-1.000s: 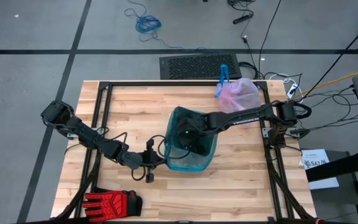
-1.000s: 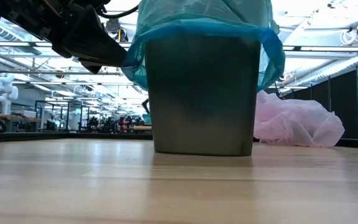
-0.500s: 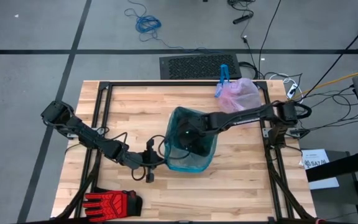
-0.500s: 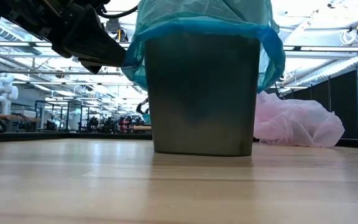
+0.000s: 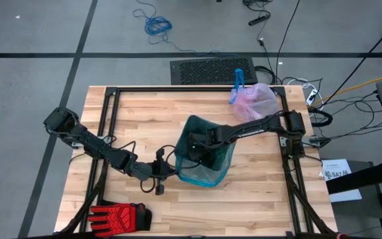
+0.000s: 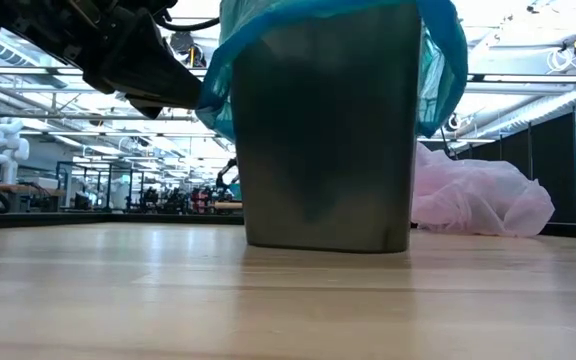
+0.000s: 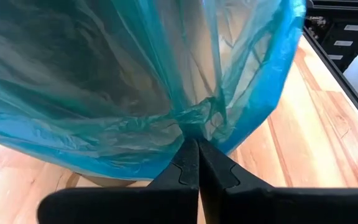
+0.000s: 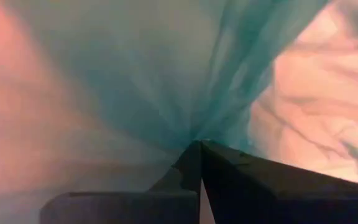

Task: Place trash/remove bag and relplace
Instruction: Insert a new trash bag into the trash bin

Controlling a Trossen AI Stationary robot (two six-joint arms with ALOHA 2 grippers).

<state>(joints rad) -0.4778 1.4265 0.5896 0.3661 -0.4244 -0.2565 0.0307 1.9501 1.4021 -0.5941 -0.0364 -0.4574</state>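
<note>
A dark bin (image 6: 328, 150) stands mid-table, lined with the translucent teal bag (image 5: 207, 169), whose rim hangs over the bin's edge (image 6: 213, 95). My left gripper (image 5: 170, 168) is at the bin's left side, shut on the overhanging plastic. My right gripper (image 5: 195, 149) reaches down inside the bin and is shut on the teal bag there (image 8: 197, 144). The pale pink bag (image 5: 254, 101) with its blue tie (image 5: 237, 83) lies on the table at the far right. No trash shows in any view. My left gripper pinches a gathered fold of the teal bag's overhanging rim (image 7: 194, 121) between its two fingers, coming nearly level from the table's left. The plastic runs taut in creases from the fingertips up to the bin's edge. My right gripper points steeply down into the bin. Its shut fingers have the bag's inner plastic (image 8: 194, 134) at their tips, with folds running out from that spot; whether one layer or several, I cannot tell.
A red-and-black glove (image 5: 119, 216) lies at the table's near left corner. A black frame (image 5: 105, 133) borders the table's left, far and right sides. The pink bag shows behind the bin's right side (image 6: 478, 195).
My right gripper has gone down deeper into the bin, still shut, carrying the teal plastic with it. The plastic that bulged above the bin's rim has sunk inside, and the overhang on the bin's near wall has been drawn upward.
</note>
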